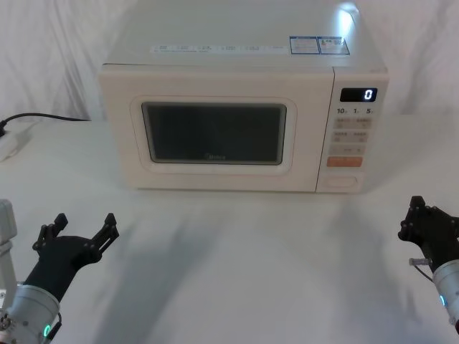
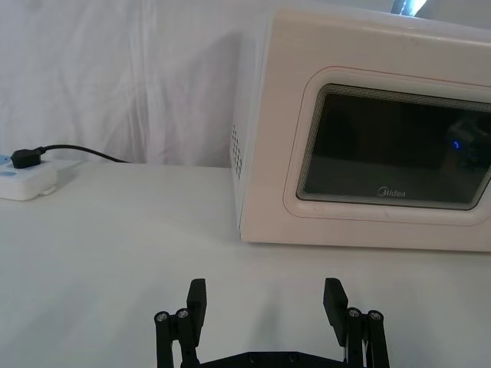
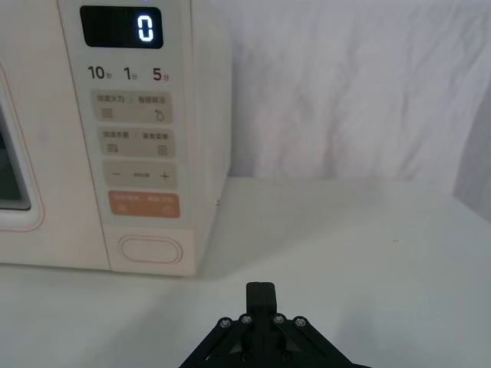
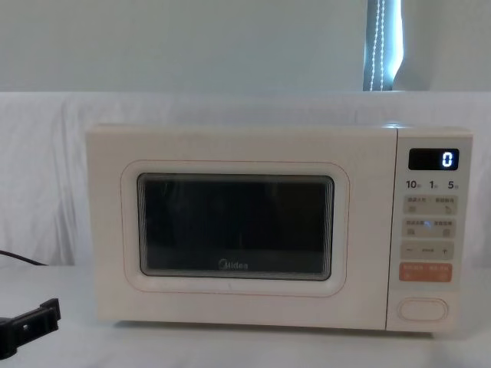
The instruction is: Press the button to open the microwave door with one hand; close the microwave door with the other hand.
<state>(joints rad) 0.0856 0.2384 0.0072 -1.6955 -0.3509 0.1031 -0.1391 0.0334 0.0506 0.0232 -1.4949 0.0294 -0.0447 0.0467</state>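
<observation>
The cream microwave stands at the back of the white table with the microwave door (image 1: 215, 132) (image 2: 391, 146) (image 4: 238, 226) flush against its body. The button (image 1: 342, 182) (image 3: 150, 250) (image 4: 423, 309), a plain wide pill, sits at the bottom of the control panel on the right. My left gripper (image 1: 84, 223) (image 2: 265, 299) hovers open at the near left, well short of the door; one of its fingers (image 4: 34, 323) shows in the chest view. My right gripper (image 1: 414, 217) (image 3: 261, 295) is at the near right, shut on nothing, facing the panel from a distance.
A white power strip (image 1: 11, 140) (image 2: 27, 178) with a black plug and cable lies at the far left of the table. An orange key (image 1: 344, 161) sits just above the button, and the display (image 1: 358, 94) reads 0. White cloth hangs behind.
</observation>
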